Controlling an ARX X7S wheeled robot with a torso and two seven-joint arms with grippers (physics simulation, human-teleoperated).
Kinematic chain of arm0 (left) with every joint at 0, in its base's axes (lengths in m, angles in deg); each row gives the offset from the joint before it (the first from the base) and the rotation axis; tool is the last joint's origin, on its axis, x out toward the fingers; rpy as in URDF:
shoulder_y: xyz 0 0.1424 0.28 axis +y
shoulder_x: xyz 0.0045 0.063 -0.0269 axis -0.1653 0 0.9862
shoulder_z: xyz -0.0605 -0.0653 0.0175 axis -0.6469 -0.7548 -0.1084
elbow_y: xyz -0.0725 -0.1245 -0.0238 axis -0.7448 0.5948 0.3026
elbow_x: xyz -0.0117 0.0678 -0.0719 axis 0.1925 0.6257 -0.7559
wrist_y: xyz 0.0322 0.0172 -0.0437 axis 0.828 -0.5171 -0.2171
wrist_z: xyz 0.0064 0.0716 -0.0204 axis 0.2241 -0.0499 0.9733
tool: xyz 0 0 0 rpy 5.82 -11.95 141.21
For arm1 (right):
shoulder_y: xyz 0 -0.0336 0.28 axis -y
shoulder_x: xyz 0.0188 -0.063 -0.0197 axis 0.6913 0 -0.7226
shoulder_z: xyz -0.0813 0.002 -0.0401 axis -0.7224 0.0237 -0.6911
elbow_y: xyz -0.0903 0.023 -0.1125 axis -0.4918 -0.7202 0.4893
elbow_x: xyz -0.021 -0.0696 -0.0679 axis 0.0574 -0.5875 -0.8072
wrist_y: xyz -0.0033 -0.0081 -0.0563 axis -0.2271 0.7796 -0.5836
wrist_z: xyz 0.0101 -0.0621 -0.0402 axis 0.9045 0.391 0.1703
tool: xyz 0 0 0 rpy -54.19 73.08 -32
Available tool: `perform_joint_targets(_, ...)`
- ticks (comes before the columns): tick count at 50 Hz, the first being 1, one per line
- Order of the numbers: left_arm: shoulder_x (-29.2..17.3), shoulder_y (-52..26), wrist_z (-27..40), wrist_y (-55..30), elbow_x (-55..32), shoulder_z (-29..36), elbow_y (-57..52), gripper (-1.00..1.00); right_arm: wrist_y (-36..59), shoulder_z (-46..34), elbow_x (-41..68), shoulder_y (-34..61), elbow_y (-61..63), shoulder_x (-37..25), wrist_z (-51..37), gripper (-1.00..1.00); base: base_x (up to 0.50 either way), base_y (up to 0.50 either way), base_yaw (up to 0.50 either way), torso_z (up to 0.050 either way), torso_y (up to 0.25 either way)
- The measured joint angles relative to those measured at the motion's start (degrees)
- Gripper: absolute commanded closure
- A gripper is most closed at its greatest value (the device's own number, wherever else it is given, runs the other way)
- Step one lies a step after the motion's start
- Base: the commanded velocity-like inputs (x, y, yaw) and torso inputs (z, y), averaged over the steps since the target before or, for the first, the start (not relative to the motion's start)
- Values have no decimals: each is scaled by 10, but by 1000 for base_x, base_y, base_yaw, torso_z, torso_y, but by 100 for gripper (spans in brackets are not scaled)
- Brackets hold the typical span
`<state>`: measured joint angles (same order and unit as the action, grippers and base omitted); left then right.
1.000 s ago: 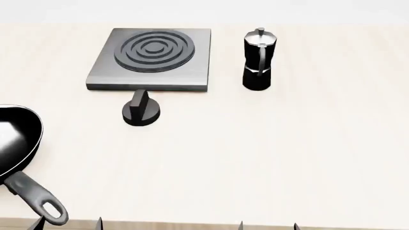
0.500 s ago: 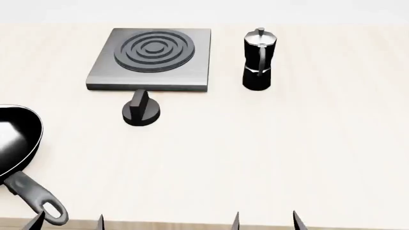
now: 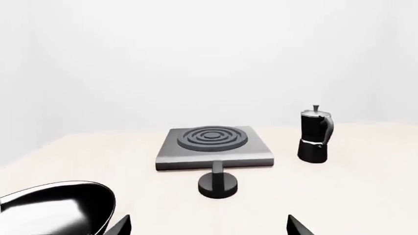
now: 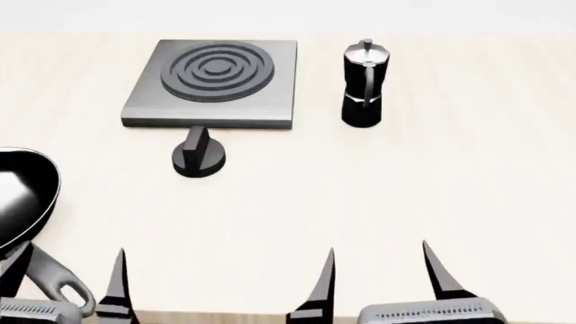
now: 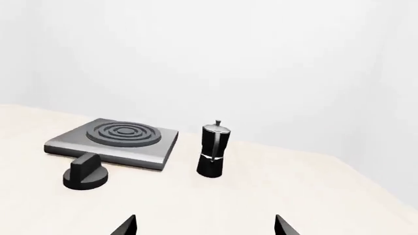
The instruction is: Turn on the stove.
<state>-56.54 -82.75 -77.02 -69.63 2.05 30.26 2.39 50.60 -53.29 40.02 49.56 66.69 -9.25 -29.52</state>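
Both grippers have risen further into the head view from the near table edge. Left gripper (image 4: 67, 283) has its fingers spread, holding nothing, over the frying pan (image 4: 23, 196) handle. Right gripper (image 4: 382, 277) is likewise spread and empty. Stove (image 4: 216, 81) lies flat at the far side; its knob (image 4: 198, 156) stands just in front, well apart from both grippers. Moka pot (image 4: 363, 84) stands upright beside the stove.

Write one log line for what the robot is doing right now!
phase: approach | left gripper: open, empty | right gripper: open, empty | stove knob: untouched | moka pot: upright beside stove plate
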Motion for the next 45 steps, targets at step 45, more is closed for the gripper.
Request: perform_joint_targets(45,-21,-100,25,-133,-60,-13,-123,-100,132,-22,-7,78,122,-29,-3,-100,0,28,0,0,0)
